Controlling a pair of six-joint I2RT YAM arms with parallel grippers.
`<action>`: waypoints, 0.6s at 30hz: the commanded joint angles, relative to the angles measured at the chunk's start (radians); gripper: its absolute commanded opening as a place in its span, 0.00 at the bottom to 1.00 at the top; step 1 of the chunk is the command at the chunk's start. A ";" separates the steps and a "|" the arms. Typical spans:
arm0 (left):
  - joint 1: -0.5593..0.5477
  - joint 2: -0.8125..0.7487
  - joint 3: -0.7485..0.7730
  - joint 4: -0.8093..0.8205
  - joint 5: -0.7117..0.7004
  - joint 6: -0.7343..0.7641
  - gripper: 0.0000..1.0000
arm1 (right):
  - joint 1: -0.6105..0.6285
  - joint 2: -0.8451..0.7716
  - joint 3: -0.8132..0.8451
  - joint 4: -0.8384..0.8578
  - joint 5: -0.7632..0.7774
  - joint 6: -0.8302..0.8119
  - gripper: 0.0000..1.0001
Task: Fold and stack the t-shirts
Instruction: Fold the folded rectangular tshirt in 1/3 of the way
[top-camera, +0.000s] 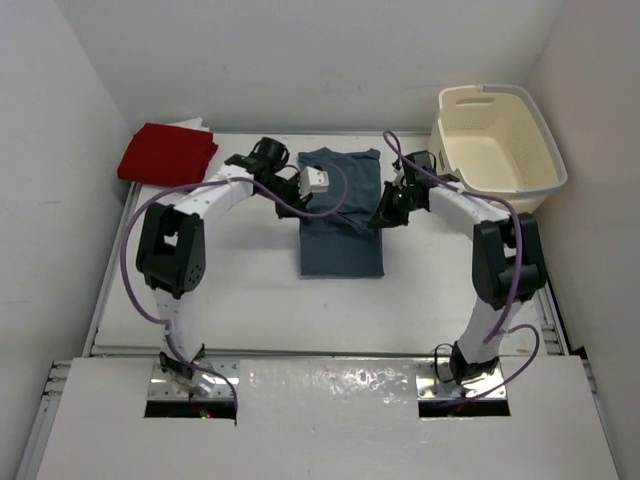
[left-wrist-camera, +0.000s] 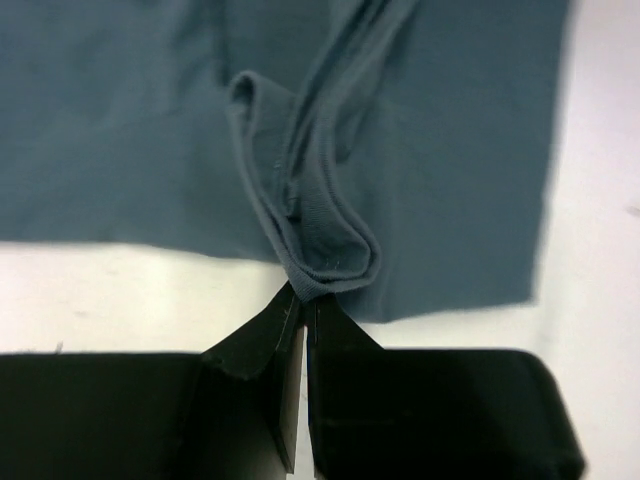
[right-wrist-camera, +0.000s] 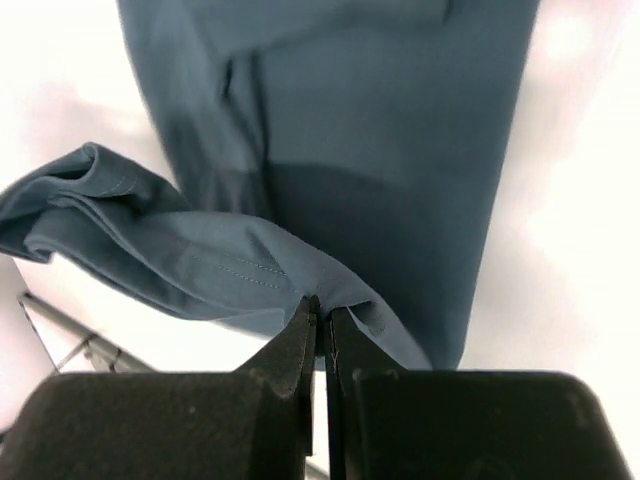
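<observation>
Left end effector (left-wrist-camera: 303, 300) and right end effector (right-wrist-camera: 322, 305) each clamp a bunched edge of the blue-grey t-shirt (top-camera: 340, 240), a narrow strip on the bench (top-camera: 250, 300). The red t-shirt (top-camera: 165, 152) lies folded far left. Final folds and stacking apparently remain.

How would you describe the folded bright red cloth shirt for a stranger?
On the white table, find the far left corner, opposite the cream plastic basket. The bright red cloth shirt lies there folded; its colour sets it apart from the slate blue cloth shirt at the centre.
</observation>
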 joint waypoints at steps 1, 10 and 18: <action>0.007 0.044 0.093 0.114 -0.023 -0.092 0.00 | -0.027 0.064 0.088 0.053 -0.013 0.027 0.00; 0.007 0.176 0.162 0.173 -0.035 -0.066 0.00 | -0.065 0.269 0.300 -0.007 0.037 0.039 0.00; 0.023 0.263 0.193 0.298 -0.177 -0.289 0.12 | -0.096 0.369 0.399 0.068 0.059 0.084 0.45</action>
